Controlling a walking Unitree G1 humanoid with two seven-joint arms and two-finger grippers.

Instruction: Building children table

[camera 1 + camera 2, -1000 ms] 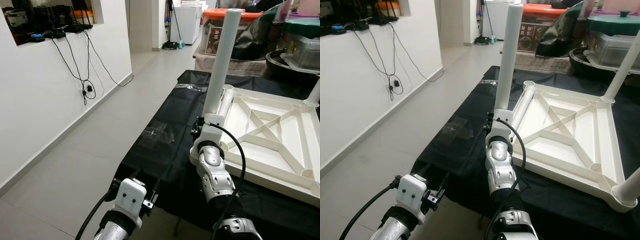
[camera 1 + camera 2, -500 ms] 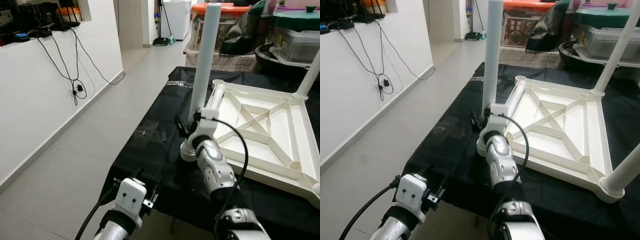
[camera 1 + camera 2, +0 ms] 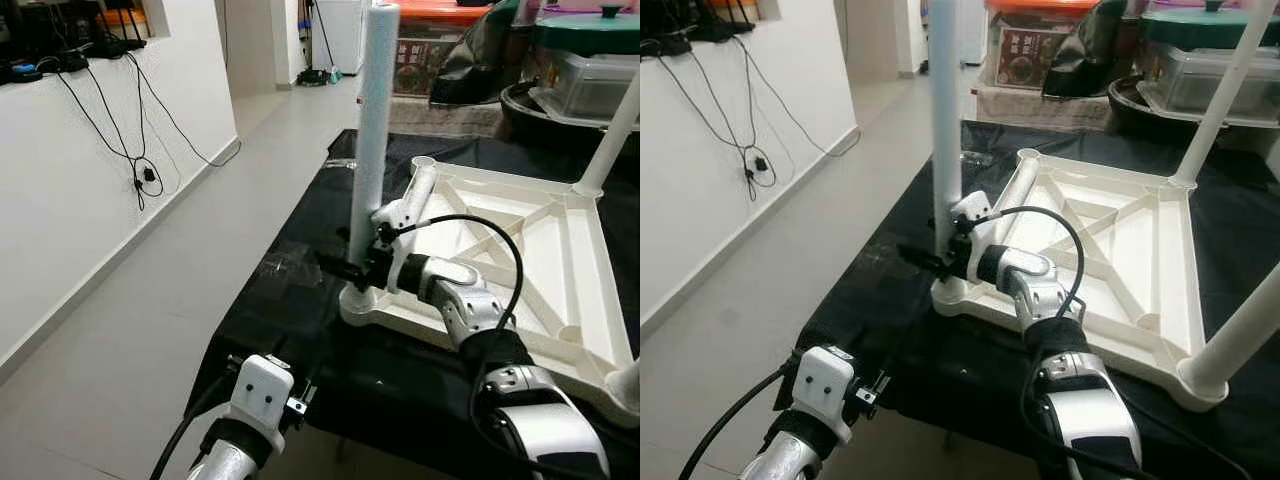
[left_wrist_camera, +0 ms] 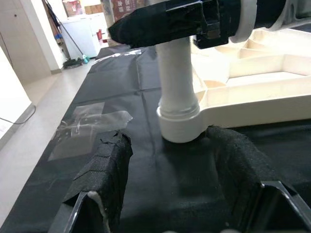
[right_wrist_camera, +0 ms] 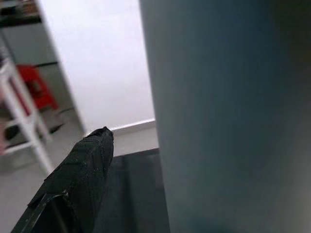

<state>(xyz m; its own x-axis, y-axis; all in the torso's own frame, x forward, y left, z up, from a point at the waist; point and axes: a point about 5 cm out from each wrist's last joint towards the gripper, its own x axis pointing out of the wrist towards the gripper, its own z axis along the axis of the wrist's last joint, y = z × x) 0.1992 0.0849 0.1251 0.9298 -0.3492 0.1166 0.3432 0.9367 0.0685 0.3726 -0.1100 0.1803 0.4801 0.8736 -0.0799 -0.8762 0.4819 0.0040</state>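
A white plastic table frame (image 3: 590, 290) lies upside down on a black cloth (image 3: 300, 230). A white leg (image 3: 375, 130) stands upright in the near-left corner socket (image 3: 360, 305). My right gripper (image 3: 350, 270) is open around this leg just above the socket, with the forearm reaching in from the right. In the right wrist view the leg (image 5: 218, 116) is close up beside one black finger (image 5: 82, 179). My left gripper (image 4: 172, 138) is open, low at the cloth's front edge, facing the socket (image 4: 179, 119). Two more legs (image 3: 610, 130) (image 3: 1240, 330) stand at the right corners.
A white tube (image 3: 418, 195) lies along the frame's left side. Clear tape (image 3: 285, 268) sticks to the cloth. Tiled floor (image 3: 150, 300) runs along a white wall (image 3: 60, 190) with hanging cables on the left. Storage boxes and pots (image 3: 580, 70) crowd the back.
The leg has stayed in the near-left corner socket. My right forearm has swung from below the leg to its right side, with the gripper open around it. The left arm stays put. The camera shifted.
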